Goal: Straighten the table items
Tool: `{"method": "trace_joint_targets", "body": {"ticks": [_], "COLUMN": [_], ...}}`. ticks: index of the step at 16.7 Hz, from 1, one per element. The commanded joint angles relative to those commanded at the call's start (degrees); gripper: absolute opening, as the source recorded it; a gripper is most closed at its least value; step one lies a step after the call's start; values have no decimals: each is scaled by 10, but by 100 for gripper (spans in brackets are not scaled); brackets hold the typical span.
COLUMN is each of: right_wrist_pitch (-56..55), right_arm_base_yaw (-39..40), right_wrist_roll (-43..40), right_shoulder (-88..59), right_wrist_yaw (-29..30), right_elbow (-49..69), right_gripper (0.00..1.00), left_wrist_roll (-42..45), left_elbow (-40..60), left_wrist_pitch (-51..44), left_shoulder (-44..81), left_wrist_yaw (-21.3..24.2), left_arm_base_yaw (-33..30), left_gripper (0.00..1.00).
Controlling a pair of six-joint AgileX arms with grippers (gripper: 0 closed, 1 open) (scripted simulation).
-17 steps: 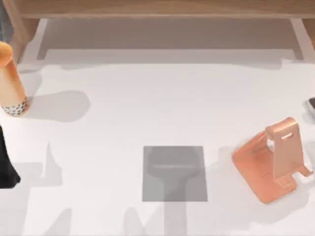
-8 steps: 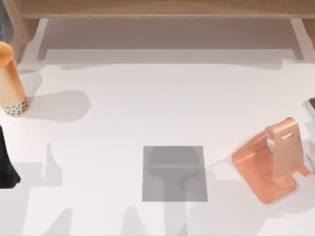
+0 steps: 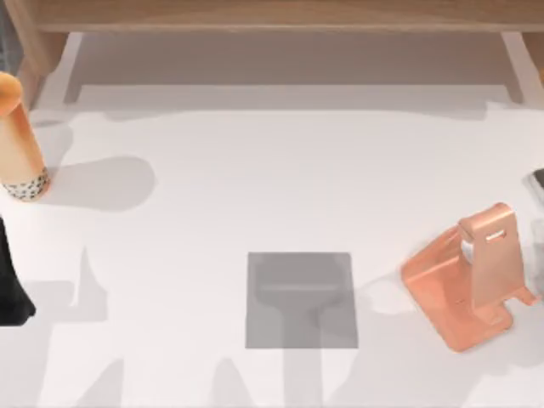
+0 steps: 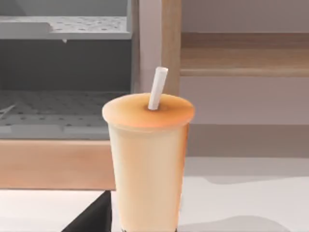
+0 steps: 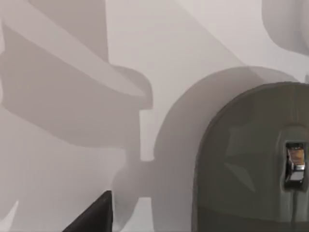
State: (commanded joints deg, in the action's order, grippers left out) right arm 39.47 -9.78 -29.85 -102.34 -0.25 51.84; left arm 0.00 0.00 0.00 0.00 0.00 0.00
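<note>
Right wrist view puts my right arm's camera close above the mouse (image 5: 251, 159), which lies on the white table (image 5: 63, 183) near the top view's right edge, beyond the salmon stand (image 3: 472, 280). I judge its glossy, rigid shell light but slippery, best pinched across its narrow flanks. Whether my fingers are spread or closed, I cannot tell. My left arm faces the upright cup (image 4: 147, 159), probably top-heavy; grasp mid-body.

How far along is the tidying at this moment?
Nothing looks placed yet. The grey pad lies bare and the orange stand holds nothing. The right wrist camera looks closely at the mouse on the table; the lidded cup stands at the table's left edge, unheld.
</note>
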Motion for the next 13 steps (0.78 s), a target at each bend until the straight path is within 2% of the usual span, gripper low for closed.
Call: {"method": "trace_joint_targets", "body": {"ticks": [13], "right_wrist_pitch": [0], "right_arm_base_yaw": [0], "right_wrist_roll": [0], "right_shoulder": [0], "right_wrist_yaw": [0], "right_elbow": [0], "right_gripper": [2], "left_wrist_roll": [0], "left_elbow": [0], "left_wrist_pitch": [0], "left_shoulder": [0], "left_wrist_yaw": [0], "left_arm_base_yaw": [0], "left_gripper": [100]}}
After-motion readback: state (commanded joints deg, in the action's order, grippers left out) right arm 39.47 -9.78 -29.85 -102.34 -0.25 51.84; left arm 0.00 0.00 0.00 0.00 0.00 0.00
